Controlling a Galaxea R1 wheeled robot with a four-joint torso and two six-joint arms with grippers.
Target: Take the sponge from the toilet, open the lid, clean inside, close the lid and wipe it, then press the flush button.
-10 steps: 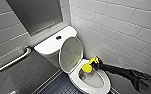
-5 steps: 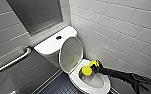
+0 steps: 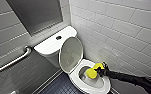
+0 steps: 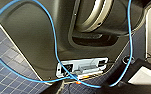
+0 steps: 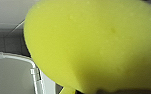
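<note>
Sponge [image 3: 92, 72] is clenched in the right claw [image 3: 98, 71], poised over the toilet [image 3: 91, 88] bowl beneath it with the lid [image 3: 71, 53] upright beyond; scrubbing too hard could wrench it free to drop inside.

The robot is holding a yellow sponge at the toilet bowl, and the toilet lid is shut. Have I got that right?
Not quite: the lid is not shut. It is open, standing up and tilted back toward the tank, as the head view shows. The rest holds: the robot's right gripper has the yellow sponge at the toilet bowl.
</note>
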